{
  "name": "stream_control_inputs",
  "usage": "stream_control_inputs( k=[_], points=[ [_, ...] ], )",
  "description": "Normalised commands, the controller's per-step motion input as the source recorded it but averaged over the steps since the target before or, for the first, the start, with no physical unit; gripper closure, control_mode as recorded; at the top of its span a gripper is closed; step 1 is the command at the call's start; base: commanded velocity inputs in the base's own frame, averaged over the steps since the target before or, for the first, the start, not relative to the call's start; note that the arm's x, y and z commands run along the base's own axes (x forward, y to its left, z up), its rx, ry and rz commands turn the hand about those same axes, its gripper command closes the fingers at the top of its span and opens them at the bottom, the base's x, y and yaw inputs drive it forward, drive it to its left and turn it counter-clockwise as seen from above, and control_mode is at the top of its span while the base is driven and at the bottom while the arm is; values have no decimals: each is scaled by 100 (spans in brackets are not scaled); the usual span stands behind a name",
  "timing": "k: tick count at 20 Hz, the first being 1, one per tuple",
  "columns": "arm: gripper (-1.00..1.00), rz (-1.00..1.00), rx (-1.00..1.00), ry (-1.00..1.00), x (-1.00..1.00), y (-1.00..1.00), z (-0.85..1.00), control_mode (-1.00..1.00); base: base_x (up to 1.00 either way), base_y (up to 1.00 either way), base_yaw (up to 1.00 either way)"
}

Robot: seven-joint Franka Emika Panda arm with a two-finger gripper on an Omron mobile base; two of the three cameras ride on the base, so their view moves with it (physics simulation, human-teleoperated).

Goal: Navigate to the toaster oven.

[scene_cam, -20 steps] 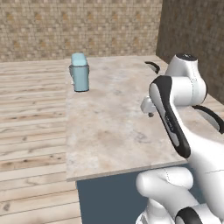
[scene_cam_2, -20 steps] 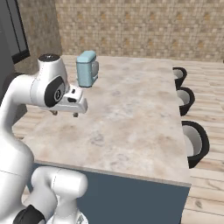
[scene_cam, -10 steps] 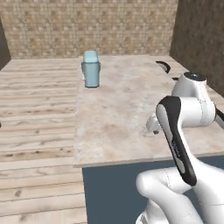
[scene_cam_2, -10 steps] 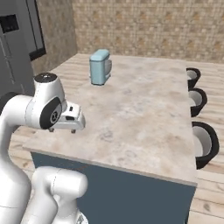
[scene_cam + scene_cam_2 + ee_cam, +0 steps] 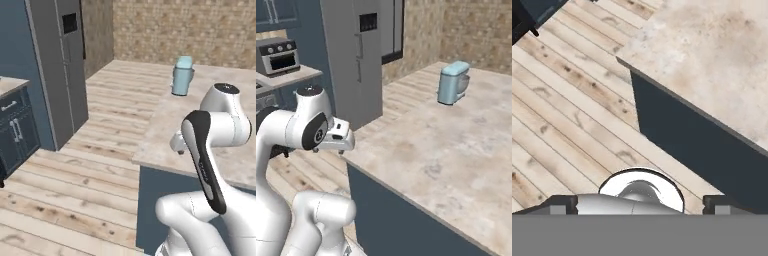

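Toaster oven [image 5: 278,56] far left on tabletop [image 5: 291,75] (beside grey fridge [image 5: 353,55]); hand [image 5: 338,141] over island corner, finger spread unreadable.

A matt mottled beige stone island top [image 5: 456,145] lies above pale planked wood flooring [image 5: 100,165], beside a smooth grey metal-look fridge [image 5: 356,55].

Your arm rises folded from the lower right of the left base view, elbow high; your gripper [image 5: 336,142] sits left of centre in the right base view, jaw spacing unclear
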Motion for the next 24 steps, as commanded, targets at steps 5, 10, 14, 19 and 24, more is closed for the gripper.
stream_control_inputs(
  k=[5, 10, 14, 19, 24],
  points=[
    [-100, 0, 0, 0, 0, 0, 0, 100, 7, 33, 73],
    [-100, 0, 0, 0, 0, 0, 0, 100, 28, 25, 63],
    [-100, 0, 0, 0, 0, 0, 0, 100, 70, 12, 44],
    [-100, 0, 0, 0, 0, 0, 0, 100, 97, 15, 34],
    [-100, 0, 0, 0, 0, 0, 0, 100, 100, 6, 27]
  ],
)
